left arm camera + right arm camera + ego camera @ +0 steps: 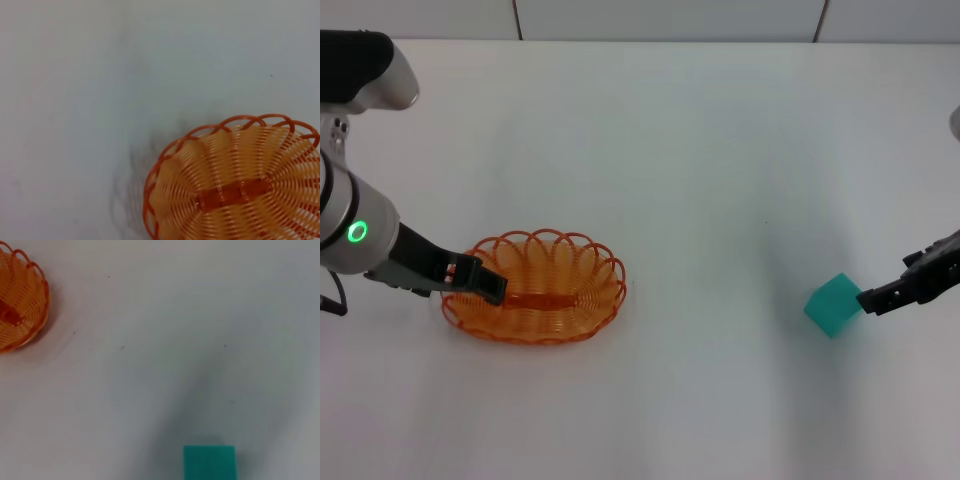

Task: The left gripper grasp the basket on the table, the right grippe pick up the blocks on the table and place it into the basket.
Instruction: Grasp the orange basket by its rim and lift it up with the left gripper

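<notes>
The orange wire basket [560, 262] stands on the white table [700, 150] at the left. My left gripper [486, 284] reaches in from the left, and its black jaws are above the basket's left side. In the left wrist view the basket [240, 185] fills the lower corner. The small teal-green block [832, 304] is at the right, turned at an angle. My right gripper [870, 298] comes in from the right edge, its tip near the block's right side. The right wrist view shows the block [209, 462] cut off by the edge and the basket [20, 300] far off.
White table stretches between the basket and the block. A tiled wall edge [670, 20] runs along the back. Faint shadows lie on the table near the block.
</notes>
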Robot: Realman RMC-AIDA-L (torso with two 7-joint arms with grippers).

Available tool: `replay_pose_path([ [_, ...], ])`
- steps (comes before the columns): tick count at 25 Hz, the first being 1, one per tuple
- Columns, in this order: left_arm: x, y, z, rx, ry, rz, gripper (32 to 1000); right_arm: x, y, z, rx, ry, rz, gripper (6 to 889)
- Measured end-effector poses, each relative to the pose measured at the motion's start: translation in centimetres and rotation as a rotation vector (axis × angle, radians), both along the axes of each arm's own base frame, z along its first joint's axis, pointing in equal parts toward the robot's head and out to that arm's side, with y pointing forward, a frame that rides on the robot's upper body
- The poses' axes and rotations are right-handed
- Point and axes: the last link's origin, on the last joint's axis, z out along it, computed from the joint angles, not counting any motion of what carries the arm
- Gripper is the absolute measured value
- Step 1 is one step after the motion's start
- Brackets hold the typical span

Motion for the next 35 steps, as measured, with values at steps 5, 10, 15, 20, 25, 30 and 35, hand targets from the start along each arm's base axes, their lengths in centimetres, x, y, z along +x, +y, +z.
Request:
replay_pose_path([
  [5,0.1,0.1,-0.1,-0.002,-0.001,-0.008,860,0.1,0.0,0.0,-0.003,0.0,0.003,879],
  [10,0.0,0.5,0.0,0.009,0.005,-0.025,861,0.1,0.0,0.0,-0.003,-0.001,0.006,878],
  [15,-1.6,1.5,0.4,0.028,0.021,-0.044,862,0.0,0.1,-0.1,0.0,0.0,0.011,876],
  [20,-3.8,2.4,0.3,0.04,0.021,-0.032,863,0.0,0.1,-0.2,0.0,0.02,0.014,874],
  [25,-4.9,3.2,-0.4,0.046,0.019,-0.038,864,0.0,0.2,-0.4,0.003,0.038,0.015,873],
  [30,-5.8,3.9,-1.3,0.035,0.021,-0.032,864,0.0,0.3,-0.6,-0.004,0.046,0.017,871],
  [35,-6.9,4.3,-2.2,0.024,0.034,-0.016,862,0.1,0.4,-0.7,-0.008,0.05,0.018,869],
])
